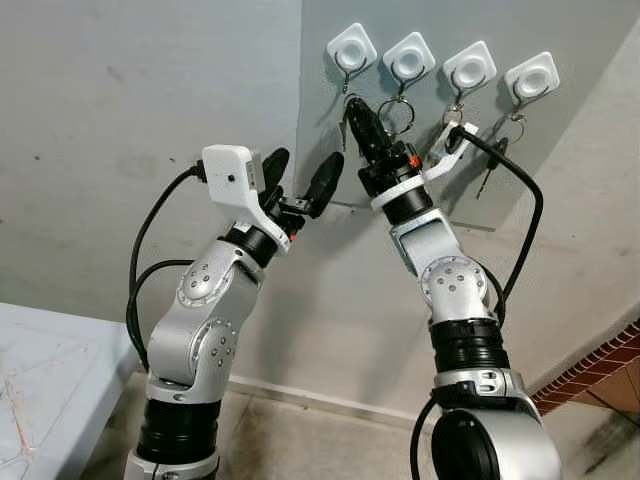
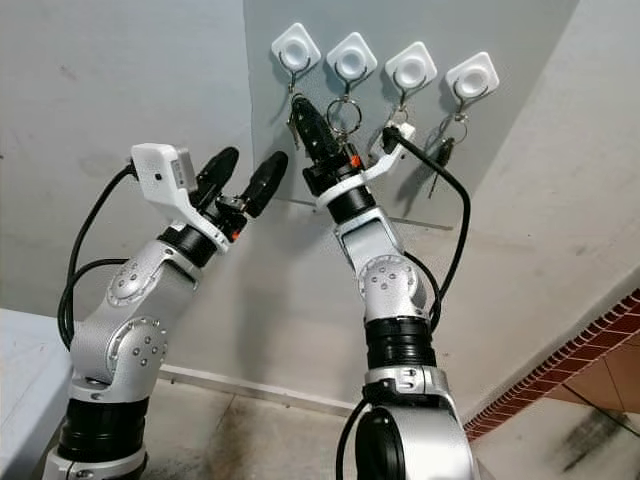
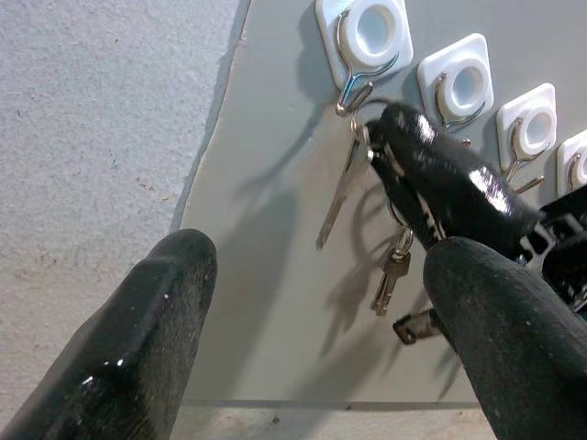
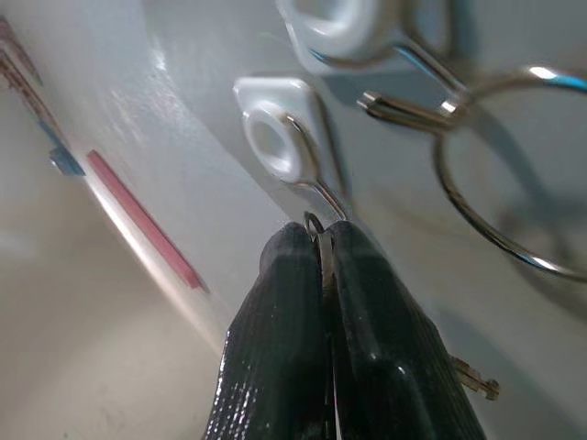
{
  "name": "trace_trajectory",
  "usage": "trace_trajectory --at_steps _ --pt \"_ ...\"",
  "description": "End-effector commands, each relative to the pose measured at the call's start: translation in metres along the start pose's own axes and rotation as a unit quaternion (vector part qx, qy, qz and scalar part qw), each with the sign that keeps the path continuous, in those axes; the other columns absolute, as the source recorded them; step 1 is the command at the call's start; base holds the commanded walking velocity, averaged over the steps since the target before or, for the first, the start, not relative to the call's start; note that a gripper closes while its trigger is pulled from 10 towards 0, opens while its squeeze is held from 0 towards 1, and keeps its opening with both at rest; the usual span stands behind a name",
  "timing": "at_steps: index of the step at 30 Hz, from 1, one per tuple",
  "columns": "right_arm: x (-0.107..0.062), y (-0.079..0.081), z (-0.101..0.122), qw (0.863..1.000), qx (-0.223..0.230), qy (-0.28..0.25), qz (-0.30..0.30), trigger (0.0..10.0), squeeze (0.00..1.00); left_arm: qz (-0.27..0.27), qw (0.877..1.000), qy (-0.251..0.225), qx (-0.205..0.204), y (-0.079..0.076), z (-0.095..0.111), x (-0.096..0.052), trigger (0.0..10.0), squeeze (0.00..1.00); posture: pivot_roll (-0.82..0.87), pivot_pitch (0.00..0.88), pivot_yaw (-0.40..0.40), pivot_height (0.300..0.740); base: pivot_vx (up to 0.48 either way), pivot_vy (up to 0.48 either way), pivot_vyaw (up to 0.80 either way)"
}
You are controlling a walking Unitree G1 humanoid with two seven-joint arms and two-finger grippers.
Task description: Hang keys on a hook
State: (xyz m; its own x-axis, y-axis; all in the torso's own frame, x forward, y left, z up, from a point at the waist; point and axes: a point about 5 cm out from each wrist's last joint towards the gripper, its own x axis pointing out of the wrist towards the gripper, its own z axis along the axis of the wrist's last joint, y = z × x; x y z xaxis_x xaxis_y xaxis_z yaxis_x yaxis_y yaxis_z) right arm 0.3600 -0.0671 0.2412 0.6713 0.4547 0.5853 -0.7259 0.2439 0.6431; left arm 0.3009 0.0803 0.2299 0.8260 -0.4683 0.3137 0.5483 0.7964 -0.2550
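The keys dangle just below the leftmost hook, pinched in the right gripper, whose fingers clamp their ring, while more rings and keys crowd the neighbouring hooks and the left gripper waits wide apart beside them.

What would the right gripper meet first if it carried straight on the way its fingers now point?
Probably the leftmost hook: the right gripper, shut on the key ring, points at its metal tip, just ahead. The depth between them is unclear.

Grey wall panel carries 4 white hooks in a row rising toward 3 o'clock. Keys hang from the last 3.
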Motion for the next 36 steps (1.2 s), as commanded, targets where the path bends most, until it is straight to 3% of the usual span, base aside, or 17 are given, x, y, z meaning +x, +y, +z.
trace_trajectory --at_steps 1,28,34,36 --pt "0.0151 0.0144 -0.0089 1.0 0.015 -0.002 0.027 10.0 0.0 -0.009 1.0 -0.007 0.001 -0.0045 0.0047 0.0023 10.0 0.0 0.04 0.0 -0.058 0.74 0.0 0.0 0.0" --pt "0.02 0.0211 -0.0104 0.999 0.008 -0.001 0.051 10.0 0.0 -0.007 1.0 -0.008 -0.001 -0.005 0.0051 0.0013 10.0 0.0 0.04 0.0 -0.061 0.74 0.0 0.0 0.0" --pt "0.0209 0.0212 -0.0124 0.991 -0.114 0.041 0.053 10.0 0.0 -0.005 1.0 -0.01 -0.004 -0.0045 0.0056 0.0012 10.0 0.0 0.04 0.0 -0.062 0.74 0.0 0.0 0.0" --pt "0.0211 0.0215 -0.0132 0.98 -0.179 0.066 0.06 10.0 0.0 -0.005 1.0 -0.01 -0.006 -0.0042 0.0056 0.0013 10.0 0.0 0.04 0.0 -0.061 0.74 0.0 0.0 0.0"
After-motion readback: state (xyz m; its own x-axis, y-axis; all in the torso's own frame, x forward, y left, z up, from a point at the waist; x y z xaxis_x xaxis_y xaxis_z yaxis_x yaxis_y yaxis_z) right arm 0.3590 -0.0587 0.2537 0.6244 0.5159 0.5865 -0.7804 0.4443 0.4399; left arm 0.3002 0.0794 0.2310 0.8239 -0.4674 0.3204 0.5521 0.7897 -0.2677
